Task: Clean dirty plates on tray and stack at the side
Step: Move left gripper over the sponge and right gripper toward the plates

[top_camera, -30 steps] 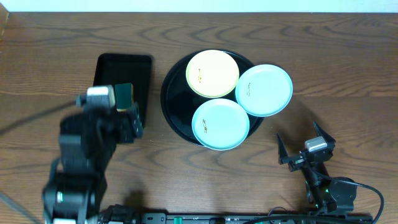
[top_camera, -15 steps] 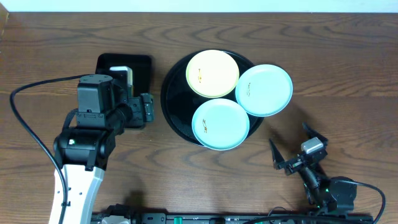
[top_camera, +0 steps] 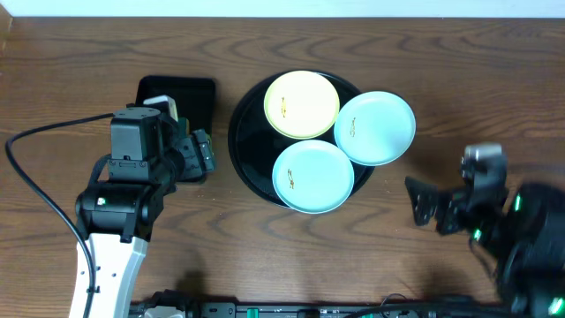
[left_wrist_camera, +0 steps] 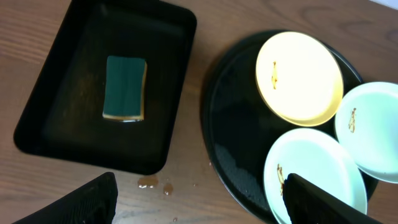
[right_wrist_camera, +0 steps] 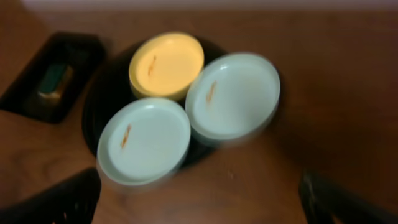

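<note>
Three plates lie on the round black tray (top_camera: pixel 250 146): a pale yellow one (top_camera: pixel 302 104) at the back, a mint one (top_camera: pixel 375 128) overhanging the right rim, and a mint one (top_camera: pixel 312 175) at the front. Each carries a small brown smudge. My left gripper (top_camera: pixel 201 157) hangs open over the right side of the rectangular tray; its fingers (left_wrist_camera: pixel 93 200) hold nothing. My right gripper (top_camera: pixel 430 205) stands open to the right of the round tray, above bare table, with the plates (right_wrist_camera: pixel 144 140) ahead of it in a blurred wrist view.
A smaller rectangular black tray (left_wrist_camera: pixel 62 124) at the left holds a green and yellow sponge (left_wrist_camera: pixel 125 88). A few brown drops (left_wrist_camera: pixel 149 182) lie on the wood just in front of it. The left arm's cable (top_camera: pixel 35 141) loops over the table's left side.
The left arm has settled over the rectangular tray's near right corner. The right arm has swung up and to the right, its image blurred. The plates have not moved.
</note>
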